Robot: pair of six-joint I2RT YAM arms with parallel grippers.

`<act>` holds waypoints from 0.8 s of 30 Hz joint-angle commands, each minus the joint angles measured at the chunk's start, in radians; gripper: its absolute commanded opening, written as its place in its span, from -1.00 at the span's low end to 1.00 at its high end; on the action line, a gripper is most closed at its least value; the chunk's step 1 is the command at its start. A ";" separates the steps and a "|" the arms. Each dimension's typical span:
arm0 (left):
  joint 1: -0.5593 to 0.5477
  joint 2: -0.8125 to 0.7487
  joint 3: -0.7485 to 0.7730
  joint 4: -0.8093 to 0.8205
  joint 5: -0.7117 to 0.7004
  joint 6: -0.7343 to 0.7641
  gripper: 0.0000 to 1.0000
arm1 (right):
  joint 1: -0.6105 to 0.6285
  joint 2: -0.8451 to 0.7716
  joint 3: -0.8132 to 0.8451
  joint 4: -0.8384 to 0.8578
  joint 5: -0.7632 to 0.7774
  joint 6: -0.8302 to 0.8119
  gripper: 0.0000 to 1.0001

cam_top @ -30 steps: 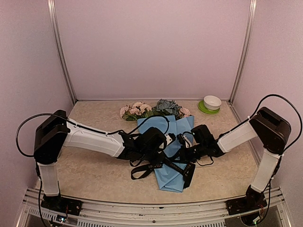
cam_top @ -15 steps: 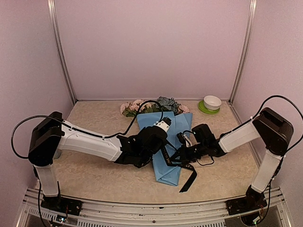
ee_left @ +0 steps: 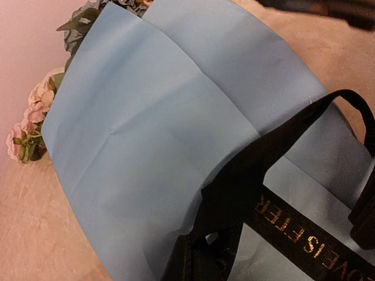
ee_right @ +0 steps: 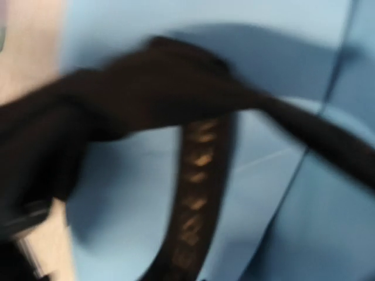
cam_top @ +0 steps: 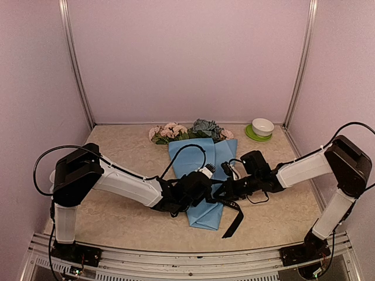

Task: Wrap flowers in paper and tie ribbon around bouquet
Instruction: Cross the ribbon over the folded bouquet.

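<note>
Light-blue creased paper (cam_top: 199,161) forms a flat cone mid-frame, with floppy black ribbon (ee_left: 281,222) draped across it. The left claw (cam_top: 212,196) is pinched tight on the ribbon. Whether the right claw (cam_top: 227,191) grips or gapes, I cannot tell.

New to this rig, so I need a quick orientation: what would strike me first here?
A cone of light blue wrapping paper lies in the middle, pink and blue-grey artificial flowers spilling from its far end. A narrow black ribbon with gold lettering crosses its near part, one end trailing frontward.

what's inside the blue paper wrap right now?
The flowers: pink and blue-grey blooms poke out the far end of the paper. Their stems are covered, so not visible. The black ribbon crosses the outside.
</note>
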 commanded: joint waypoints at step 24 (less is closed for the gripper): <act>0.100 -0.077 -0.187 0.199 0.379 -0.180 -1.00 | -0.082 0.290 0.603 -0.390 -0.148 -0.484 -0.77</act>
